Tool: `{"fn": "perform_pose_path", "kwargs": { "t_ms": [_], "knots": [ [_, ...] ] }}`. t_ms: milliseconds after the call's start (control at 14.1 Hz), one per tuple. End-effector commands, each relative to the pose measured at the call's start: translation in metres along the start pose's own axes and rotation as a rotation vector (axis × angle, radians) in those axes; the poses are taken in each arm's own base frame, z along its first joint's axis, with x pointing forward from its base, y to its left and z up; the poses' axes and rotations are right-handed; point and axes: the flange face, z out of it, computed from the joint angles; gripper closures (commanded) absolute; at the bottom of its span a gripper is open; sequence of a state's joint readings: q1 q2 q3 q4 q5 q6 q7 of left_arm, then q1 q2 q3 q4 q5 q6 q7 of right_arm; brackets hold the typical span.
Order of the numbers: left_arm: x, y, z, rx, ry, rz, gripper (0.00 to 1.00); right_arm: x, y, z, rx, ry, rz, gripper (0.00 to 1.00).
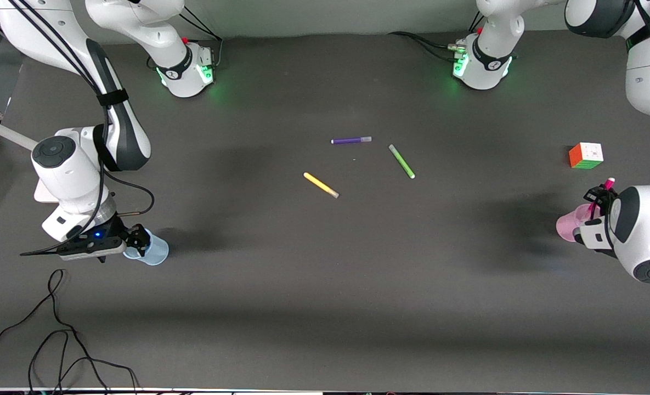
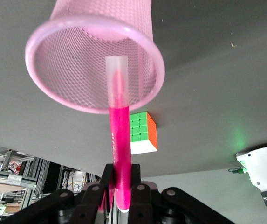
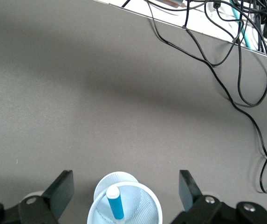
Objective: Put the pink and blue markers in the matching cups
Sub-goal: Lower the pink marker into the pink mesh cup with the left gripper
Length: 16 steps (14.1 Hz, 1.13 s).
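From the front, the table (image 1: pixel 325 274) is a plain dark grey sheet with soft arm shadows across it and loose black cables (image 1: pixel 56 340) trailing at the edge nearest the camera. Near the middle lie a purple pen (image 1: pixel 351 140), a green pen (image 1: pixel 401 161) and a yellow pen (image 1: pixel 321 185), well apart from each other, and a puzzle cube (image 1: pixel 586 156) sits toward the left arm's end. The right gripper (image 1: pixel 138 238) is over the blue cup (image 1: pixel 152 251) at the right arm's end of the table; the left gripper (image 1: pixel 596 200) is beside the pink cup (image 1: pixel 571 222) at the left arm's end, with the top of the pink marker (image 1: pixel 609 184) poking out above its jaws. In the left wrist view, the jaws of the left gripper (image 2: pixel 119 186) are clamped on the pink marker (image 2: pixel 120 140), whose long axis runs straight out from the jaws, its pale cap end reaching into the mouth of the pink cup (image 2: pixel 68 93), a mesh-textured tumbler standing on the grey table; the puzzle cube (image 2: pixel 143 133) shows past it, with metal shelving at the room's edge. In the right wrist view, the jaws of the right gripper (image 3: pixel 124 196) stand wide apart on either side of the blue cup (image 3: pixel 142 205), and the blue marker (image 3: pixel 114 201) stands in it nearly upright, white rear end up, leaning on the wall; black cables (image 3: pixel 245 70) loop over the table's edge.
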<state>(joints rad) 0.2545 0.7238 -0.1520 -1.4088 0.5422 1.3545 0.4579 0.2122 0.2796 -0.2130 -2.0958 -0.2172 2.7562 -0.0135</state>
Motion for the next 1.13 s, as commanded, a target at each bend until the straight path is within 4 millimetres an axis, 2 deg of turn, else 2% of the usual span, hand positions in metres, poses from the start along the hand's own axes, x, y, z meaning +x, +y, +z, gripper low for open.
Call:
{"fn": "perform_pose_path", "kwargs": {
  "t_ms": [0, 142, 213, 496, 638, 780, 922, 1064],
  "knots": [
    [0.005, -0.004, -0.005, 0.028, 0.014, 0.018, 1.0, -0.001, 0.002, -0.004, -0.008, 0.014, -0.014, 0.0],
    [0.008, -0.003, -0.003, 0.028, 0.016, 0.022, 0.28, 0.0, 0.003, -0.005, -0.008, 0.017, -0.011, 0.0],
    [0.008, -0.003, -0.003, 0.028, 0.016, 0.023, 0.01, 0.001, 0.001, -0.007, -0.007, 0.019, -0.013, 0.0],
    [0.001, 0.002, -0.016, 0.033, 0.026, 0.02, 0.0, 0.003, 0.003, -0.011, -0.006, 0.023, -0.007, 0.0],
    [-0.017, 0.007, -0.039, 0.041, 0.069, 0.008, 0.0, 0.005, 0.002, -0.013, -0.005, 0.014, -0.006, 0.0],
    [-0.048, 0.024, -0.073, 0.009, 0.156, 0.0, 0.0, 0.014, 0.003, -0.026, -0.006, -0.011, -0.002, 0.0],
    [-0.072, 0.052, -0.106, 0.023, 0.225, -0.006, 0.0, 0.024, 0.006, -0.048, 0.006, -0.059, 0.025, 0.0],
    [-0.101, 0.077, -0.135, -0.016, 0.309, -0.062, 0.0, 0.039, -0.001, -0.08, 0.065, -0.106, 0.081, 0.0]
  ]
}}
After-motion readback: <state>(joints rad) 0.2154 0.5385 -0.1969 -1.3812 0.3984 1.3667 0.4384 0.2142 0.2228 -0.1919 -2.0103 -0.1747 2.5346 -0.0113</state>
